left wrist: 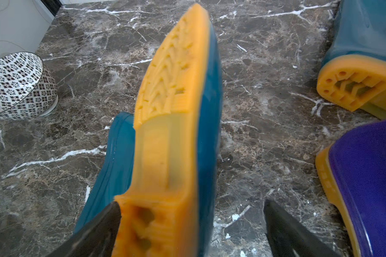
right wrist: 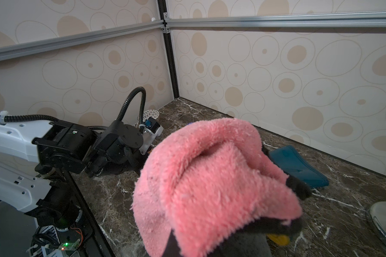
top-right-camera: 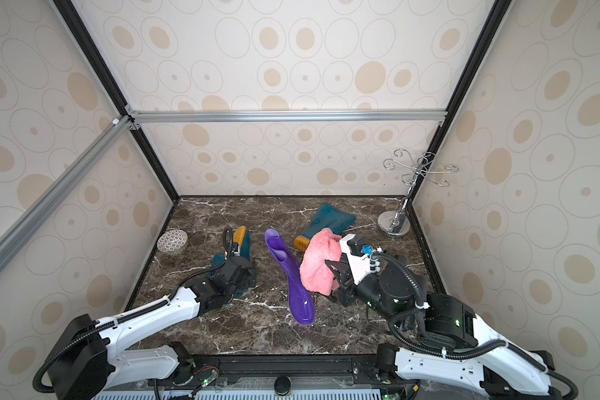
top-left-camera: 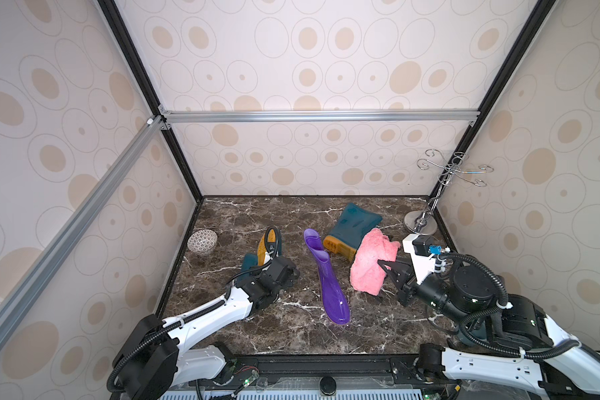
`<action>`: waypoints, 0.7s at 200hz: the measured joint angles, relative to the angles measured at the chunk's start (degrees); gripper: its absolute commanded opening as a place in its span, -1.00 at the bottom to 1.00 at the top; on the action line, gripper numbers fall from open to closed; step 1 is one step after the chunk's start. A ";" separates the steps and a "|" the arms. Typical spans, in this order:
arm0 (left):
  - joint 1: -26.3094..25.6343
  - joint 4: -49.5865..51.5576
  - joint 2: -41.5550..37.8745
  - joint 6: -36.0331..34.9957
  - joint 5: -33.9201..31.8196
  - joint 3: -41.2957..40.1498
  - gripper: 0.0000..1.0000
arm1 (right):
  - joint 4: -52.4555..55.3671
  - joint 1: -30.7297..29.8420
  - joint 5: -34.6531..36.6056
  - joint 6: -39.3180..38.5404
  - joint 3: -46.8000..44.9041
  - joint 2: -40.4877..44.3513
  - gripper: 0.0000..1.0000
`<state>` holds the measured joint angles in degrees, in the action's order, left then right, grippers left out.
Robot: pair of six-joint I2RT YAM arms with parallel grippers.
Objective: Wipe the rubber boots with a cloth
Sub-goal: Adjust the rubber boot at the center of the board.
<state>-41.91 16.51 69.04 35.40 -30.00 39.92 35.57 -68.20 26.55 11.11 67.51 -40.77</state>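
Our right claw (top-left-camera: 385, 269) clenches the pink cloth (top-left-camera: 366, 268); our left claw (left wrist: 192, 204) gapes around the heel of a teal boot (left wrist: 172, 77). How much is wiped, we cannot tell.

Smooth, glossy rubber boots (top-left-camera: 331, 287); rough matt soles (left wrist: 165, 77); fluffy terry cloth (top-left-camera: 369, 266); polished marble-look table (top-left-camera: 291, 329); shiny chrome stand (top-left-camera: 420, 221).

- Both arms, left (top-left-camera: 215, 311) and right (top-left-camera: 482, 370), are built of white links joined by black motor housings.
- Black corrugated cables (top-left-camera: 492, 273) are run along them and fastened with white ties (top-left-camera: 504, 305).
- Small dark screw holes are seen in the white shells.
- A white camera mount (top-left-camera: 423, 263) with a blue plug (top-left-camera: 433, 248) is fitted at the right wrist.
- Green lights (top-left-camera: 533, 322) are lit on the housings.
- The fingers (left wrist: 288, 235) are black and tapered.
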 measured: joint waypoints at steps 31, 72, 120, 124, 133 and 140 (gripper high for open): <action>0.04 1.07 -0.37 0.20 0.66 0.09 1.00 | 0.00 0.00 -0.02 0.00 0.00 0.00 -1.00; 0.52 2.56 -2.16 0.48 0.22 0.11 1.00 | 0.00 0.00 0.00 0.02 0.00 0.02 -1.00; 1.44 4.81 -6.86 0.44 0.83 3.43 1.00 | 0.00 0.00 -0.02 0.00 0.24 0.00 -1.00; 1.44 4.87 -7.23 0.39 1.05 4.02 1.00 | 0.02 0.00 -0.04 0.00 0.33 -0.02 -1.00; 1.42 4.98 -7.87 0.33 1.42 5.35 1.00 | 0.02 0.00 -0.15 0.00 0.55 -0.11 -1.00; 1.42 5.09 -8.22 0.33 1.53 6.27 1.00 | 0.00 0.00 -0.22 -0.02 0.74 -0.22 -1.00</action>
<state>-40.49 21.61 60.82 35.73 -28.47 46.19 35.57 -68.20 26.33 11.09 68.25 -40.99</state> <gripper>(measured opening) 0.998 0.057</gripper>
